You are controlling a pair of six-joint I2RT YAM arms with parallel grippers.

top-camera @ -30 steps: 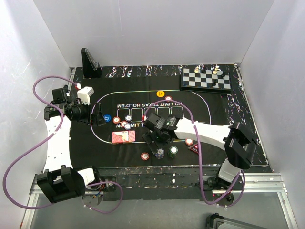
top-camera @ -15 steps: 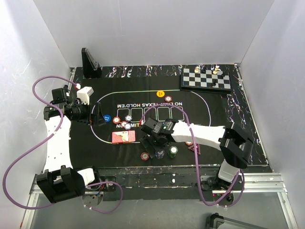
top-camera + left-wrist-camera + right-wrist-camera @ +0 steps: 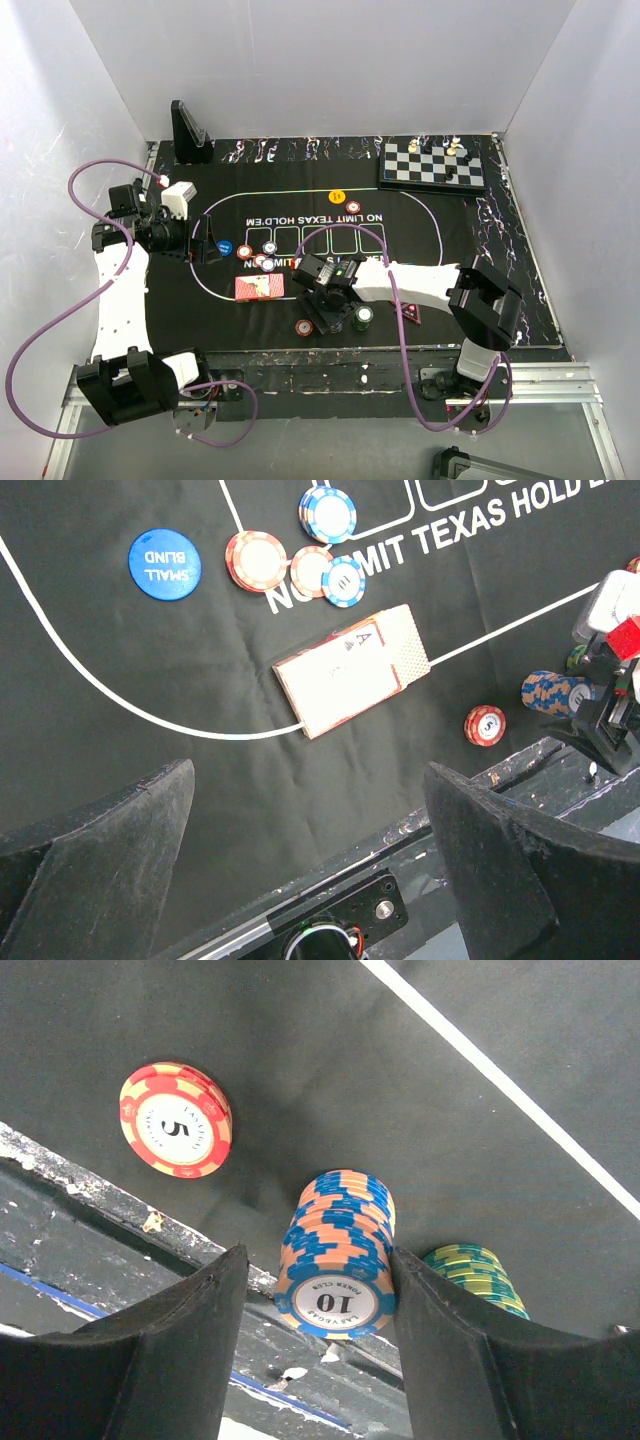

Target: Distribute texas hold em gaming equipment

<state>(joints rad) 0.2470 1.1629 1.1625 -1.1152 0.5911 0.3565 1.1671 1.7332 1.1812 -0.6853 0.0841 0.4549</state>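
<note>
My right gripper (image 3: 328, 312) is low over the near edge of the mat, jaws open on either side of a stack of orange-and-blue "10" chips (image 3: 338, 1260). The right finger touches the stack; the left finger (image 3: 190, 1340) stands a little apart. A red "5" chip (image 3: 176, 1120) lies to its left and a green-and-yellow stack (image 3: 475, 1272) to its right. My left gripper (image 3: 205, 243) is open and empty at the mat's left end. The red-backed card deck (image 3: 352, 670), the blue "small blind" button (image 3: 164, 563) and a few chips (image 3: 257, 560) lie below it.
The chessboard with its pieces (image 3: 433, 165) sits at the back right. A black stand (image 3: 188, 135) is at the back left. A yellow button (image 3: 337, 195) lies on the mat's far side. A red triangular marker (image 3: 411, 313) lies right of my right gripper.
My right gripper has moved left and toward the near edge, coming down around the orange-and-blue chip stack. The red triangular marker now shows more fully. My left arm has not moved.
</note>
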